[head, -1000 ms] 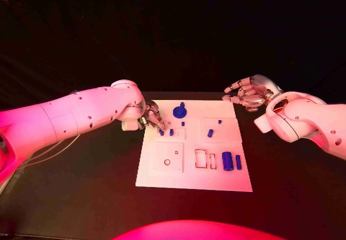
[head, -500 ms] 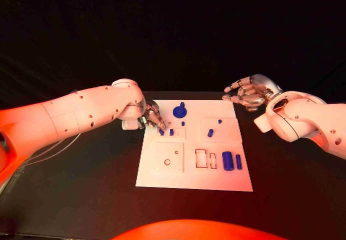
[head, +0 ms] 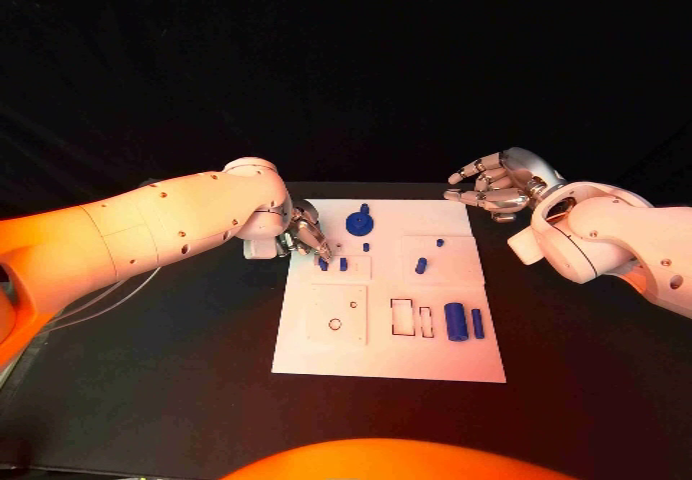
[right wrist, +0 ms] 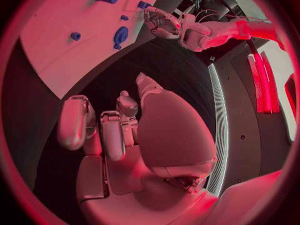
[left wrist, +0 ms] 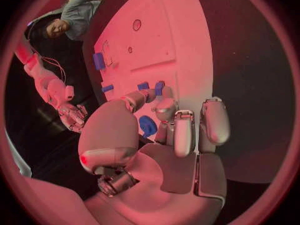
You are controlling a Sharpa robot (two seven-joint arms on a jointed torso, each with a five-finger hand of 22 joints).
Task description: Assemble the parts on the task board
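Barely anything is changing: the left robot hand (head: 303, 238) is still hovering, fingers bunched, over the small blue pegs (head: 332, 264) at the task board's (head: 389, 365) ten o'clock. Whether it is pinching one, I cannot tell. The right robot hand (head: 498, 184) is idling curled, empty, at one o'clock, so assembly is hardly advancing.

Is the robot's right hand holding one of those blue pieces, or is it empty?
Empty. The right hand hangs past the far right corner of the task board, fingers loosely curled, and the right wrist view shows nothing in its palm.

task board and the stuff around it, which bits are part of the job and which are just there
Part of the job:
- task board
- blue parts on it: round part, cylinder, small pegs
- left hand, at the board's edge by the pegs

Just there:
- black table
- right hand, off the board, holding nothing
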